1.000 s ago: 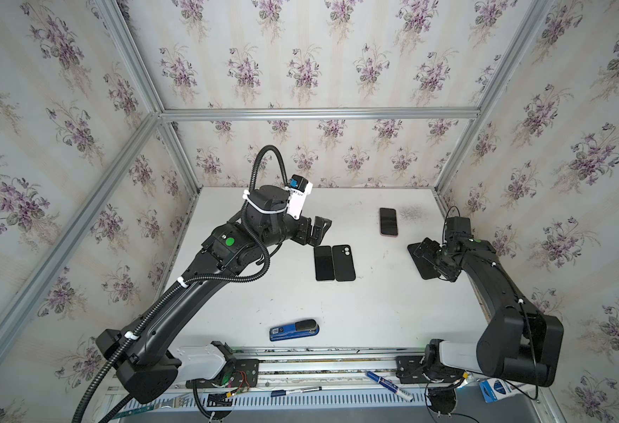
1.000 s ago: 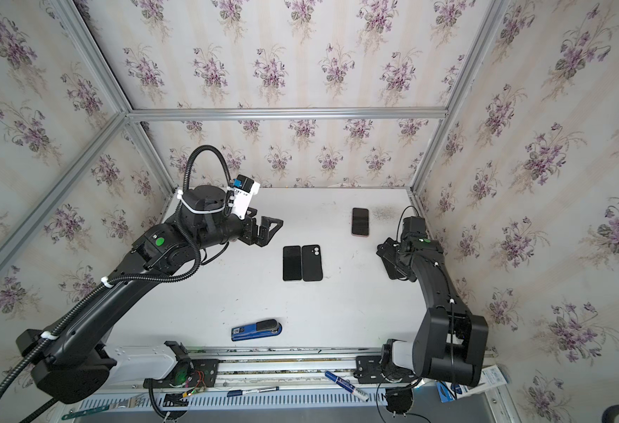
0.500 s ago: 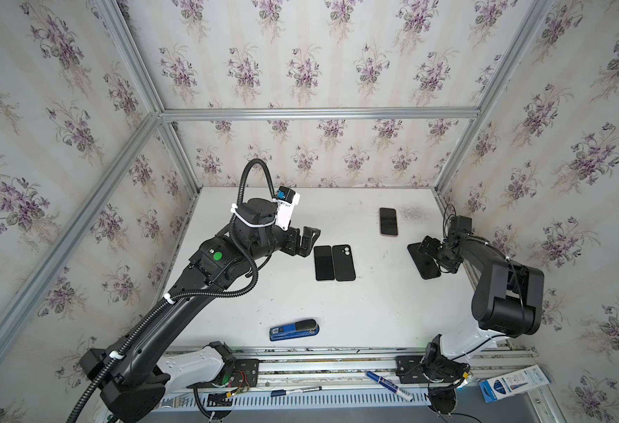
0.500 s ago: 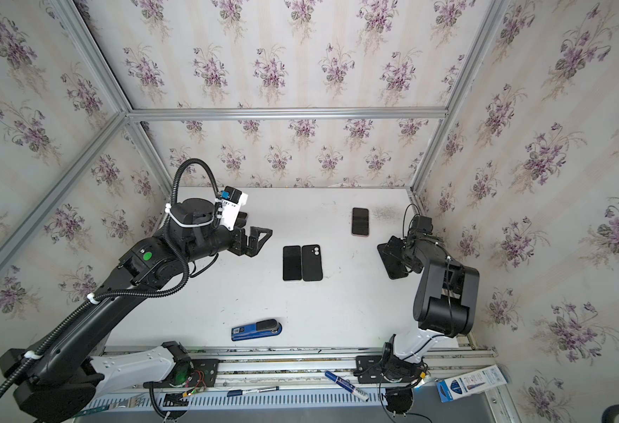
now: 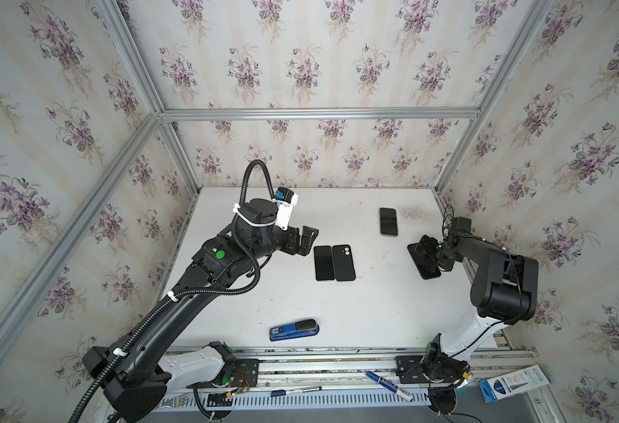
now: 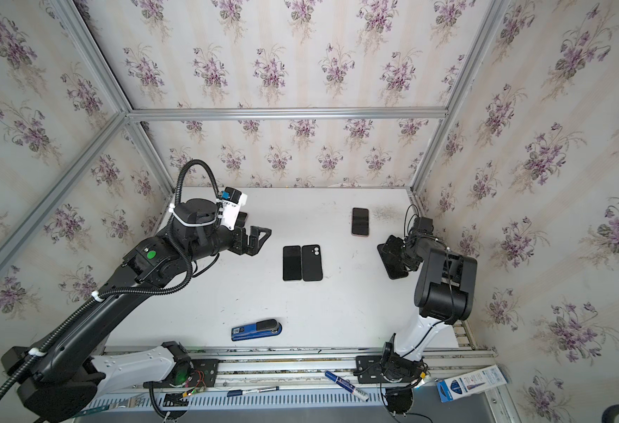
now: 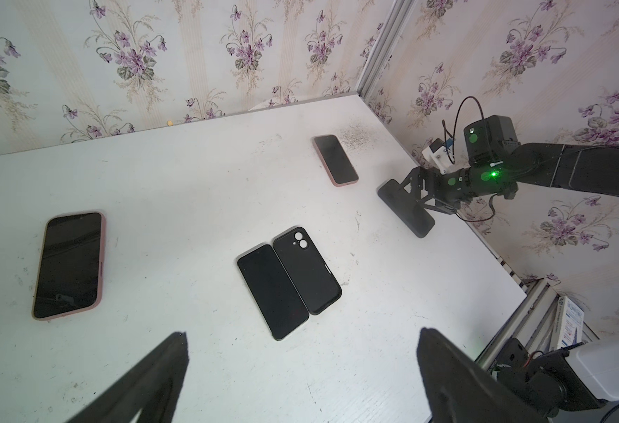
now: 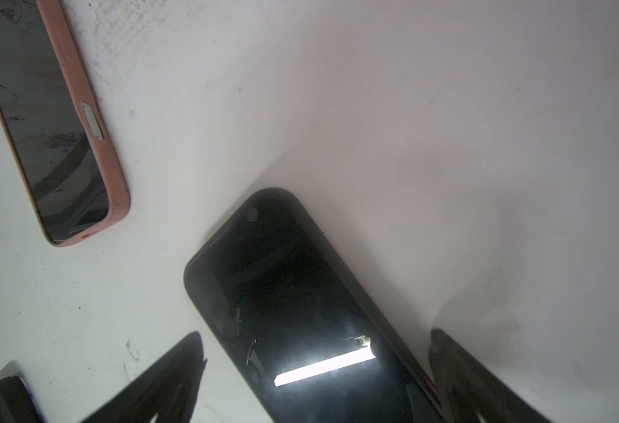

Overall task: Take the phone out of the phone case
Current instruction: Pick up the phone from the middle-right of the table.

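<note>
My right tool (image 8: 317, 335) spread, straddling black cased phone (image 8: 286, 278) flat on bench (image 5: 355, 304); one finger just beside its edge, other apart. My left tool (image 7: 302, 333) spread, empty, well away. Risk: off-centre squeeze skids phone toward bench middle.

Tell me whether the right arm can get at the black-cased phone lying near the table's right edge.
Probably yes. The right arm hangs over the black-cased phone, its open jaws either side of it, nothing between; the pink-cased phone lies apart.

The table (image 5: 374, 311) lies open between the central phone (image 5: 323, 263), empty case (image 5: 343, 262) and near stapler (image 5: 293, 329); a pink-cased phone (image 5: 388, 221) lies toward the back right.
</note>
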### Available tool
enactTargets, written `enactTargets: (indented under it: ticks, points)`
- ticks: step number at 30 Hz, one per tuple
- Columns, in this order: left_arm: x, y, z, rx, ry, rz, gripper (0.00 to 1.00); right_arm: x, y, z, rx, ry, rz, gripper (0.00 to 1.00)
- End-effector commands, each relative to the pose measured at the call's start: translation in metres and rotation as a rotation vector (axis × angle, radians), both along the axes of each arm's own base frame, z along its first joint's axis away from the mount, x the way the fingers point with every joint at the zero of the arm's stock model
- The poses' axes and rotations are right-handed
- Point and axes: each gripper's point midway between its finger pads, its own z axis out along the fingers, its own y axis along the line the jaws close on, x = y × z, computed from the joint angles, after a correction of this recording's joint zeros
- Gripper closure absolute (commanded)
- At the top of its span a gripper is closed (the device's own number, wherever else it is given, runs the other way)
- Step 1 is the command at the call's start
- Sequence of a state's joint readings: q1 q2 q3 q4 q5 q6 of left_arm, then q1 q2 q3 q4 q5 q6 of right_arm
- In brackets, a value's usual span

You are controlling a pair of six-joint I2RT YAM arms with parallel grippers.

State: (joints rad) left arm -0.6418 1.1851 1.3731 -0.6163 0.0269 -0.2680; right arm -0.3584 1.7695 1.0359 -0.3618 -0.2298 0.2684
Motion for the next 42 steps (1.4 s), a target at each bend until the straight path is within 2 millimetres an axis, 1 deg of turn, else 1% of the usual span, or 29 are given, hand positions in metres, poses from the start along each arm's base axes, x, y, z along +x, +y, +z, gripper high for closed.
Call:
enactTargets:
  ticks: [1, 8, 15, 17, 19, 21, 24, 28, 30, 35, 39, 42]
  points:
    - [0.002, -0.002, 0.005, -0.013, -0.009, 0.000, 0.00, -0.006, 0.002, -0.002, 0.002, 0.015, 0.008, 0.02]
    - [0.002, -0.003, 0.004, -0.010, -0.007, -0.011, 0.00, -0.013, -0.009, 0.001, -0.064, 0.043, 0.009, 0.02]
    - [-0.001, -0.001, 0.000, -0.011, 0.001, -0.008, 0.00, -0.024, -0.005, -0.012, -0.042, 0.084, 0.026, 0.02]
    - [-0.001, -0.001, -0.001, -0.012, 0.002, -0.011, 0.00, -0.024, -0.004, -0.013, -0.045, 0.082, 0.041, 0.02]
    - [-0.002, -0.001, -0.001, -0.011, 0.003, -0.014, 0.00, -0.026, -0.009, -0.011, -0.072, 0.093, 0.038, 0.02]
    - [-0.003, 0.001, -0.002, -0.012, 0.004, -0.011, 0.00, -0.023, -0.012, -0.005, -0.079, 0.079, 0.053, 0.02]
    - [-0.003, 0.001, -0.003, -0.014, 0.008, -0.009, 0.00, -0.022, -0.015, -0.002, -0.097, 0.099, 0.078, 0.02]
    - [-0.005, 0.001, -0.005, -0.020, 0.016, -0.010, 0.00, -0.023, -0.005, -0.005, -0.041, 0.098, 0.102, 0.02]
    - [-0.005, 0.001, -0.005, -0.020, 0.016, -0.009, 0.00, -0.023, 0.006, -0.007, 0.010, 0.083, 0.117, 0.03]
    - [-0.006, 0.001, -0.007, -0.022, 0.021, -0.009, 0.00, -0.021, 0.028, -0.005, 0.127, 0.042, 0.158, 0.04]
    - [-0.007, 0.001, -0.008, -0.022, 0.024, -0.011, 0.00, -0.021, 0.035, -0.001, 0.175, 0.032, 0.156, 0.04]
    - [-0.008, 0.002, -0.009, -0.021, 0.025, -0.011, 0.00, -0.025, 0.035, -0.002, 0.175, 0.042, 0.136, 0.05]
